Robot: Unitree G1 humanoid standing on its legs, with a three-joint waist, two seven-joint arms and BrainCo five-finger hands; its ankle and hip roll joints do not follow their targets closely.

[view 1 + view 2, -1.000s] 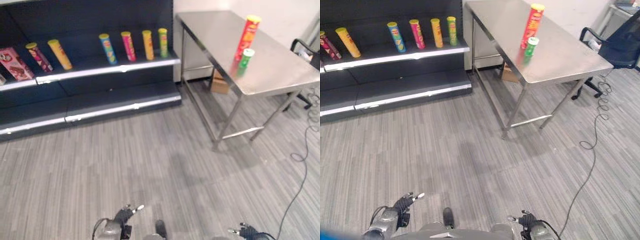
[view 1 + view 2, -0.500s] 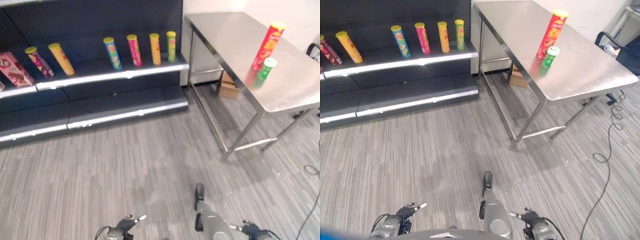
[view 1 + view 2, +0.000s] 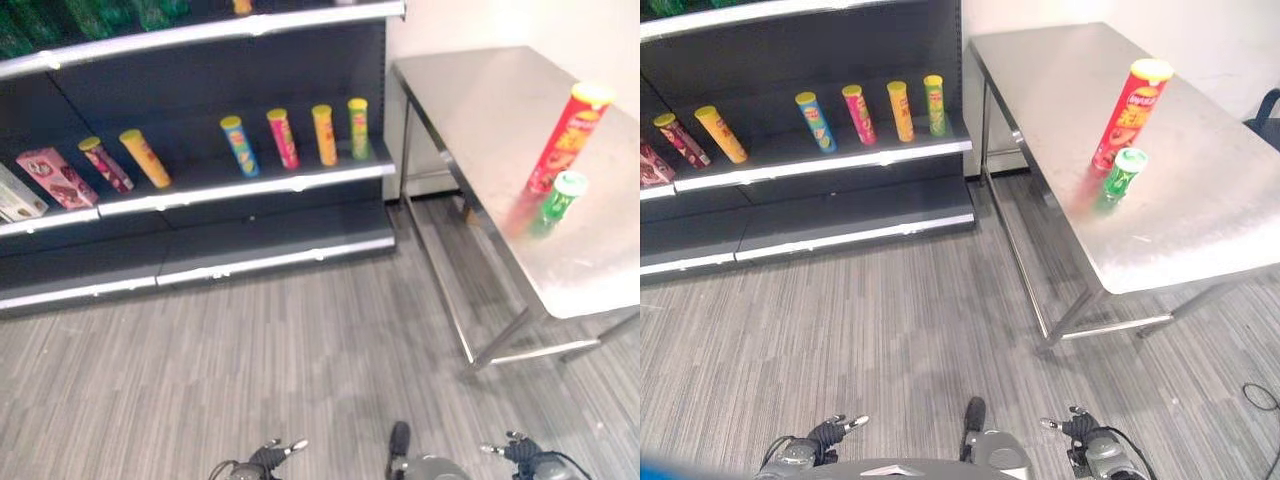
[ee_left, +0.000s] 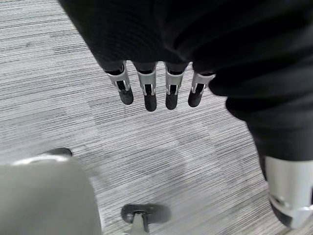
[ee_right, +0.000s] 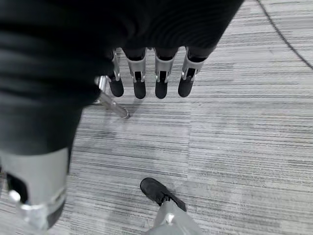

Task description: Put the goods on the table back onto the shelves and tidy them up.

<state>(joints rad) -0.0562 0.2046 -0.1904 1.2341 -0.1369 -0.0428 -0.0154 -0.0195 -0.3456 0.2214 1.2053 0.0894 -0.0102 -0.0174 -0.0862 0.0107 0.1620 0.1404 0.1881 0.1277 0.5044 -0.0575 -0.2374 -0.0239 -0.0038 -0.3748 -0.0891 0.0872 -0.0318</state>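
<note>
The left hand [image 4: 156,93] and right hand [image 5: 149,83] are held low over the grey floor [image 3: 890,320], fingers straight and empty. On the tabletop [image 3: 1200,220], a green can [image 3: 1121,176] is seen just beside a tall red can [image 3: 1130,112].

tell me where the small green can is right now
The small green can stands upright on the steel table at the right of the eye views, just in front of the tall red tube, toward the table's near edge.

Head eyes overlook shelves [image 3: 200,190] and table [image 3: 1200,230]; wrist views face floor [image 4: 171,156].
</note>
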